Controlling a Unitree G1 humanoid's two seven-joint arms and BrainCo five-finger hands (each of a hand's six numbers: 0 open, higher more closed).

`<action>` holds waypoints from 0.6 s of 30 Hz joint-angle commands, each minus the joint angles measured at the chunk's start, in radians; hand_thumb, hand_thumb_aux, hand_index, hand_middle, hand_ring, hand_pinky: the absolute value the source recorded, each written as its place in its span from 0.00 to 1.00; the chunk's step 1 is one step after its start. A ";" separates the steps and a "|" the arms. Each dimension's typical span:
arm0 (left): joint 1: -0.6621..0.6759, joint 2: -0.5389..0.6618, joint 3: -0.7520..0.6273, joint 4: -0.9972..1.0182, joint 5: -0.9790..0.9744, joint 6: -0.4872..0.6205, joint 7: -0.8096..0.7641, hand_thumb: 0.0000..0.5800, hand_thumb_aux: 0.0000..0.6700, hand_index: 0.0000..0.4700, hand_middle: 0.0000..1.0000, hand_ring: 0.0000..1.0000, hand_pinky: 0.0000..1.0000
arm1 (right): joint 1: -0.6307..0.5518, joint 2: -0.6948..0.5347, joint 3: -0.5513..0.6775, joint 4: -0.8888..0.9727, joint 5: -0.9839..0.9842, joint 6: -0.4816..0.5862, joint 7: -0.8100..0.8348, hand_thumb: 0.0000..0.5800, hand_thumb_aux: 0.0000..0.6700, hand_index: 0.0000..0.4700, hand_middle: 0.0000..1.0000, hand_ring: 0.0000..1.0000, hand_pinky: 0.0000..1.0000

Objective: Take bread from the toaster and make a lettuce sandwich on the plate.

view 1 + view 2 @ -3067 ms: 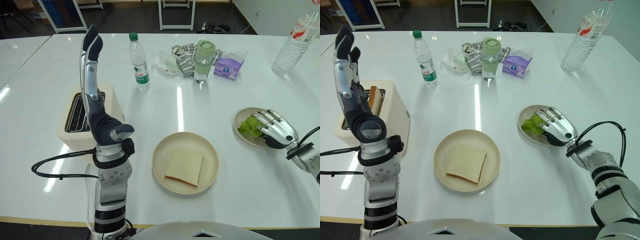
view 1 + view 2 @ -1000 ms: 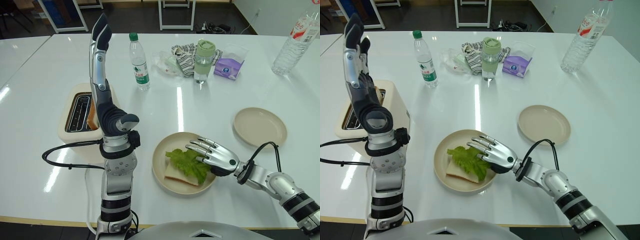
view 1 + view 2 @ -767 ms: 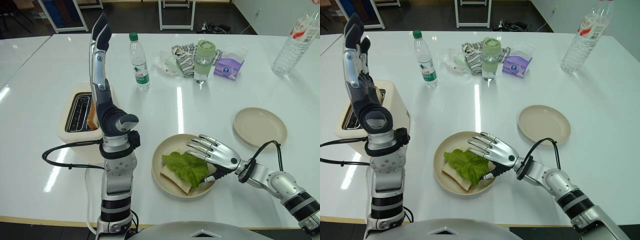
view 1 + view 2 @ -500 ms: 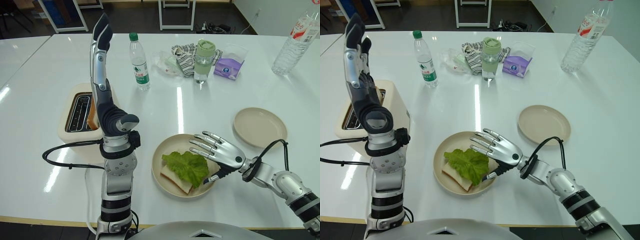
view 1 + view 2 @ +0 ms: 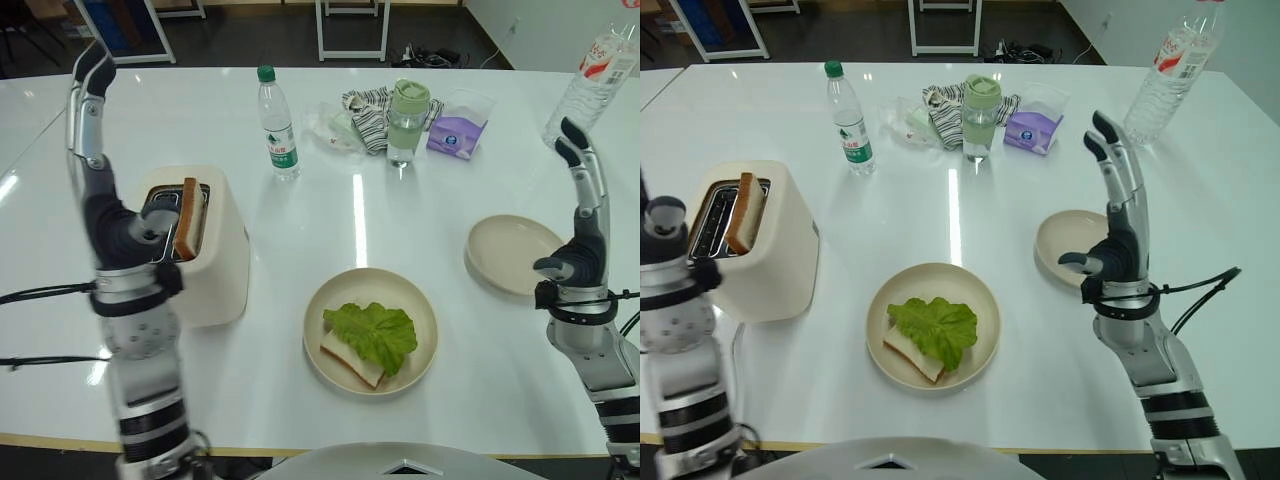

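Observation:
A cream toaster (image 5: 205, 260) stands at the left with one bread slice (image 5: 187, 218) sticking up out of its slot. My left hand (image 5: 110, 215) is raised upright just left of the toaster, open and holding nothing. The cream plate (image 5: 345, 290) in front of me holds a bread slice (image 5: 345, 355) with a lettuce leaf (image 5: 375, 332) lying on top. At the right my right hand (image 5: 585, 215) is held upright and open beside a small plate (image 5: 505, 255), well away from the sandwich.
Across the back of the table stand a water bottle (image 5: 277, 125), a green cup (image 5: 408, 120), a striped cloth (image 5: 370, 105), a purple packet (image 5: 455, 135) and a large clear bottle (image 5: 590, 85). A black cable (image 5: 40, 295) runs left of the toaster.
My right hand has lifted off the plate and swung right to stand upright beside the small plate. My left arm has shifted left, uncovering the toaster and its bread.

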 commanded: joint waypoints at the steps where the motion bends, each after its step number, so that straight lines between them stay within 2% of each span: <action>1: 0.090 0.210 0.090 0.133 0.175 0.106 -0.097 0.00 0.00 0.00 0.00 0.00 0.00 | 0.025 0.059 -0.019 -0.016 -0.091 -0.013 0.035 0.00 0.00 0.00 0.00 0.00 0.00; 4: 0.174 0.300 0.093 0.168 0.239 0.148 -0.180 0.00 0.00 0.00 0.00 0.00 0.00 | 0.031 0.093 -0.040 -0.021 -0.156 -0.011 0.036 0.00 0.00 0.00 0.00 0.00 0.00; 7: 0.210 0.329 0.042 0.155 0.288 0.178 -0.227 0.00 0.00 0.00 0.00 0.00 0.00 | 0.036 0.120 -0.066 -0.026 -0.210 -0.011 0.028 0.00 0.00 0.00 0.00 0.00 0.00; 11: 0.220 0.329 -0.015 0.143 0.345 0.208 -0.234 0.00 0.00 0.00 0.00 0.00 0.00 | 0.039 0.146 -0.099 -0.033 -0.247 -0.014 0.022 0.00 0.00 0.00 0.00 0.00 0.00; 18: 0.247 0.284 -0.069 0.058 0.321 0.254 -0.267 0.00 0.00 0.00 0.00 0.00 0.00 | 0.056 0.175 -0.128 -0.030 -0.335 -0.006 -0.005 0.00 0.00 0.00 0.00 0.00 0.00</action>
